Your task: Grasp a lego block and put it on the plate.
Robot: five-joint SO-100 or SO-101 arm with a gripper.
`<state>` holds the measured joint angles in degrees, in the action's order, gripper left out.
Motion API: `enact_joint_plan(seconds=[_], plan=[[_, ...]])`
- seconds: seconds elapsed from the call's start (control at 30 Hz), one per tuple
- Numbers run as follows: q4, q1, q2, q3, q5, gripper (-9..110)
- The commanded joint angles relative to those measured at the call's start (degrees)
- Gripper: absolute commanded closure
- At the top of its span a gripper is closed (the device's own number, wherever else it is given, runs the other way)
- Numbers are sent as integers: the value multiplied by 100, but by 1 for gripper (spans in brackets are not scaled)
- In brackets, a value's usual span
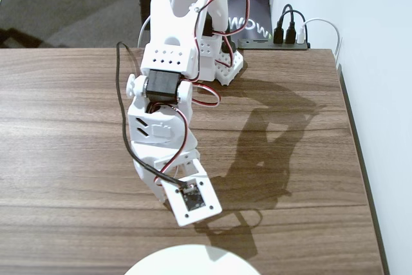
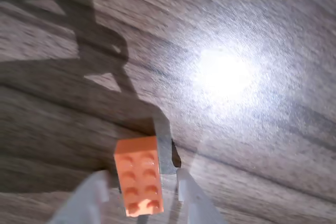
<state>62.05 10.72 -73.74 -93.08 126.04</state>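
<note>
1. Lego block in the wrist view: the small orange brick, studs facing the camera, sits between the two pale, blurred fingers of the claw at the bottom edge of the picture. The fingers stand close on either side of it, one to its left and one to its right, so the claw is narrowed around the brick; whether they actually press on it is hard to tell through the blur.
2. Beyond the claw in that view lies the brown wood-grain counter, with a bright glare spot up and to the right of the brick and the arm's dark shadow up and to the left. I cannot tell whether the brick rests on the wood or is lifted off it.
3. Fixed view: the white arm reaches forward from the far edge of the counter and bends down, ending in the wrist camera board. The claw itself and the brick are hidden beneath the arm here, so their state cannot be read from this picture.
4. The plate, white and round, shows only as an arc at the bottom edge, just ahead of the arm's tip and apart from it.
5. A black power strip with plugs lies behind the arm at the counter's far right.
</note>
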Motion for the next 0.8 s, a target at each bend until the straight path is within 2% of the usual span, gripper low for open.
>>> enact_joint_plan(seconds=[0.0,0.2,0.43,0.77], plan=[[-62,-18,-18,141,-35,89],[-26,0,-18,114,-105,96],[-26,9,-79,114,-167,97],[-70,-132,-580,396,-967,97]])
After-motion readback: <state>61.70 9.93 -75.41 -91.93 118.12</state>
